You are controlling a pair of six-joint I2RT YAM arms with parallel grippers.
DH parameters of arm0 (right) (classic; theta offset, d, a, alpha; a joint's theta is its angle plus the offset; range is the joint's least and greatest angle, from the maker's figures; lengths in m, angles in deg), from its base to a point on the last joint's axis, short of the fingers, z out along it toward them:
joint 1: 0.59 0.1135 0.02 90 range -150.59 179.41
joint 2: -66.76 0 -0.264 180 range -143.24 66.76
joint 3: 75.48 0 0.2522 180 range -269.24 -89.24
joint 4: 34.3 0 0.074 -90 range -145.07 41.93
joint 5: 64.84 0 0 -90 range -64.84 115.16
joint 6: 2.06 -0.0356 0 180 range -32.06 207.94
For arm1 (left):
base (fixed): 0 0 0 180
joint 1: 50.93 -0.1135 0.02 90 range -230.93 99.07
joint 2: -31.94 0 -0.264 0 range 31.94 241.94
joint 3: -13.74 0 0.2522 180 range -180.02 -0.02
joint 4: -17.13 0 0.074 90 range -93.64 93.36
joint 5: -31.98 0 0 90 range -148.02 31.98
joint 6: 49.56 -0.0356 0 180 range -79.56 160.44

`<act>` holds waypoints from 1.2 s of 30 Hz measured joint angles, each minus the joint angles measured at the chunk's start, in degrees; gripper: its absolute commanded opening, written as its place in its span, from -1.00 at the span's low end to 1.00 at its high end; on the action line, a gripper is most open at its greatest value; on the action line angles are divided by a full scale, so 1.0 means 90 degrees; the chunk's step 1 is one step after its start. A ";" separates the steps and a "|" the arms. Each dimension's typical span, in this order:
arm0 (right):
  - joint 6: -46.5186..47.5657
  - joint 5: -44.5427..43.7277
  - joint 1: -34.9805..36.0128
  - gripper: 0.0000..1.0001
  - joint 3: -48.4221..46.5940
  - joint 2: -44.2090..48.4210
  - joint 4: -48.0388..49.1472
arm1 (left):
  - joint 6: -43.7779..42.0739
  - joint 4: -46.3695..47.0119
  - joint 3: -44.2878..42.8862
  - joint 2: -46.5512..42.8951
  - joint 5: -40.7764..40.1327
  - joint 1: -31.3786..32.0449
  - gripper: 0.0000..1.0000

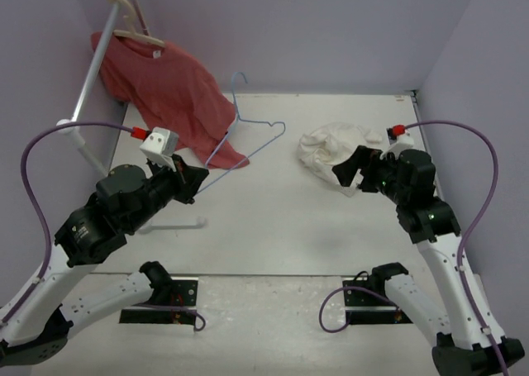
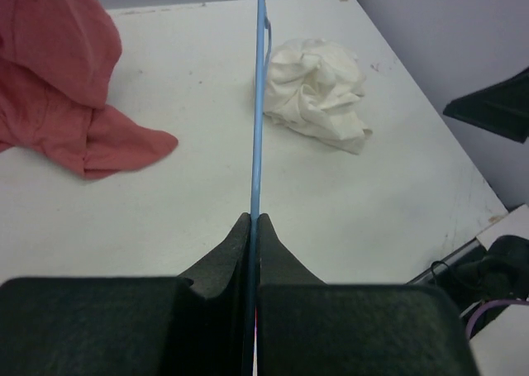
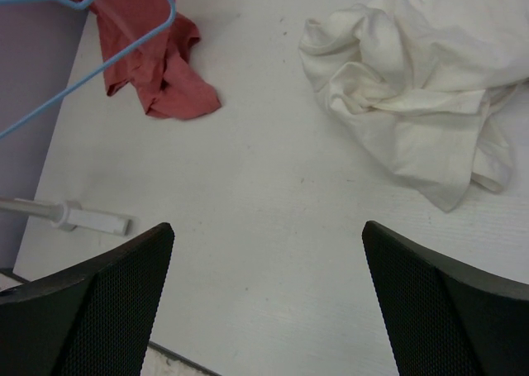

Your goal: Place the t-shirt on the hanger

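The white t-shirt (image 1: 335,145) lies crumpled on the table at the back right; it also shows in the left wrist view (image 2: 318,91) and the right wrist view (image 3: 421,87). The light-blue wire hanger (image 1: 248,136) is held up by one corner. My left gripper (image 1: 197,188) is shut on its wire (image 2: 257,128), which runs straight up from between the fingers (image 2: 223,260). My right gripper (image 1: 349,178) is open and empty, just in front of the t-shirt, above bare table; its fingers (image 3: 430,285) stand wide apart.
A red t-shirt (image 1: 169,91) hangs on a wooden hanger (image 1: 136,25) from a white rack (image 1: 87,87) at the back left, its hem trailing on the table (image 3: 161,83). The rack's foot (image 3: 74,216) lies on the table. Purple walls close the sides.
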 measured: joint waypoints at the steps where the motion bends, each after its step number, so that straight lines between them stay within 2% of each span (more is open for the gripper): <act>1: 0.0000 -0.0127 0.0000 0.96 -0.0069 -0.0177 -0.0003 | -0.0035 0.0054 0.0134 -0.0057 0.0111 0.0000 -1.00; 6: 0.0051 -0.0844 0.0000 0.59 -0.0436 -0.1198 -0.0033 | -0.0079 0.0257 0.0802 -0.0314 0.0300 0.0000 -1.00; 10: 0.0177 -0.1175 -0.0096 0.35 -0.1115 -0.2554 -0.0157 | -0.0213 0.0797 0.1294 -0.0337 0.0183 0.0000 -1.00; 13: 0.0277 -0.1310 -0.0131 0.37 -0.1543 -0.3594 -0.0084 | -0.0333 0.1097 0.1682 -0.0369 0.0082 0.0000 -1.00; 16: 0.0484 -0.1297 -0.0131 0.52 -0.2032 -0.4640 -0.0030 | -0.0408 0.1228 0.1917 -0.0467 -0.0002 0.0000 -1.00; 18: 0.0643 -0.1296 -0.0131 0.47 -0.2486 -0.5286 -0.0018 | -0.0475 0.1324 0.2011 -0.0609 -0.0097 0.0000 -1.00; 19: 0.0725 -0.1275 -0.0129 0.31 -0.2736 -0.5600 -0.0038 | -0.0497 0.1374 0.2041 -0.0694 -0.0150 0.0000 -1.00; 20: 0.0804 -0.1249 -0.0119 0.07 -0.2961 -0.5866 -0.0031 | -0.0511 0.1462 0.2088 -0.0777 -0.0197 0.0000 -1.00; 21: 0.0889 -0.1222 -0.0107 -0.28 -0.3160 -0.6103 -0.0005 | -0.0525 0.1563 0.2144 -0.0860 -0.0245 0.0000 -1.00; 23: 0.1050 -0.1179 -0.0084 -0.80 -0.3430 -0.6462 0.0049 | -0.0544 0.1726 0.2249 -0.1034 -0.0341 0.0000 -1.00; 24: 0.1100 -0.1177 -0.0066 -0.94 -0.3513 -0.6592 0.0061 | -0.0546 0.1793 0.2293 -0.1103 -0.0389 0.0000 -1.00; 25: 0.1145 -0.1175 -0.0047 -0.98 -0.3569 -0.6704 0.0063 | -0.0547 0.1853 0.2327 -0.1154 -0.0443 0.0000 -1.00; 30: 0.1203 -0.1304 0.0179 -1.00 -0.3271 -0.6672 0.0255 | -0.0546 0.1964 0.2442 -0.1261 -0.0735 0.0000 -1.00; 33: 0.1044 -0.1522 0.0866 -1.00 -0.2323 -0.5861 0.0350 | -0.0547 0.2020 0.2561 -0.1468 -0.0791 0.0000 -1.00; 36: 0.0655 -0.1513 0.1882 -1.00 -0.1430 -0.4776 0.0655 | -0.0554 0.2063 0.2609 -0.1671 -0.0829 -0.0002 -1.00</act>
